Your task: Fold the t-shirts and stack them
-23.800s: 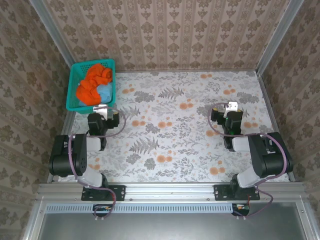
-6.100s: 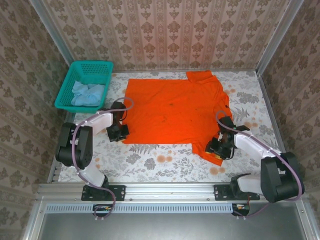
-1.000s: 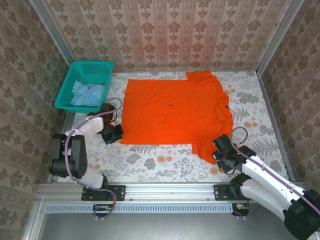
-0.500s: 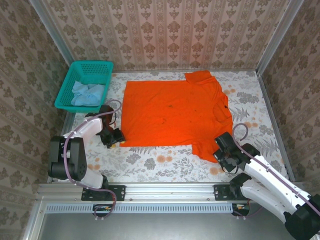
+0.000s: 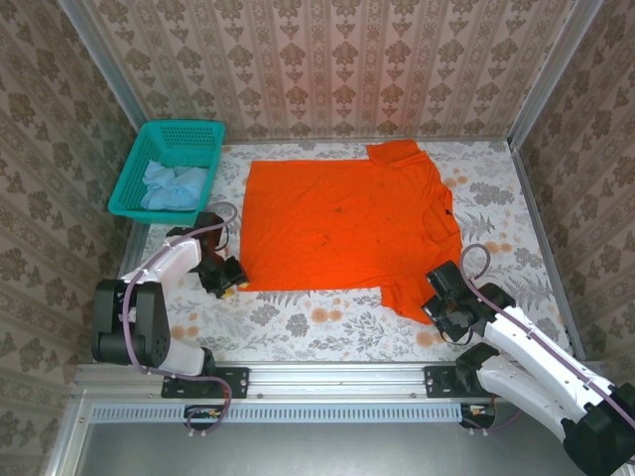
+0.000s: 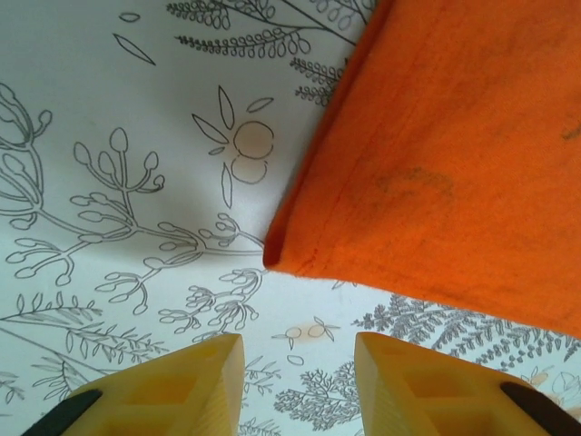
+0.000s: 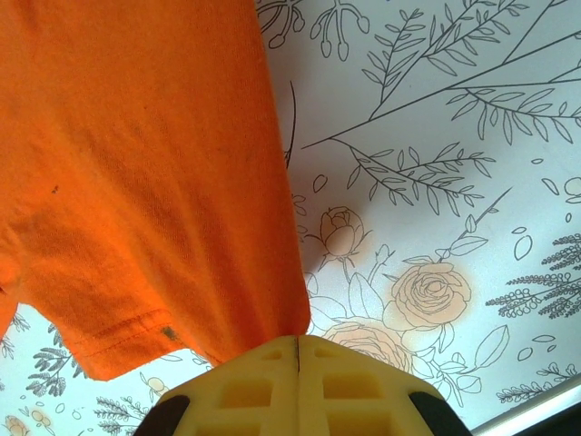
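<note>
The left gripper (image 6: 300, 352) is spread and empty, a corner of the orange tee (image 5: 342, 223) just off its tips at 12 o'clock, while the right gripper (image 7: 298, 345), pressed together, pinches that tee's sleeve at the table's 5 o'clock, the blue tee (image 5: 169, 184) lying in the basket (image 5: 165, 129) at 10 o'clock.

The orange tee (image 5: 347, 223) lay spread flat across the worktop (image 5: 327, 327), neck to the right, with the left claw (image 5: 230, 278) just off its near-left corner. The right claw (image 5: 444, 309) sat at the near sleeve's edge, and the pale blue tee (image 5: 171, 185) lay crumpled in the teal basket (image 5: 184, 127).
</note>
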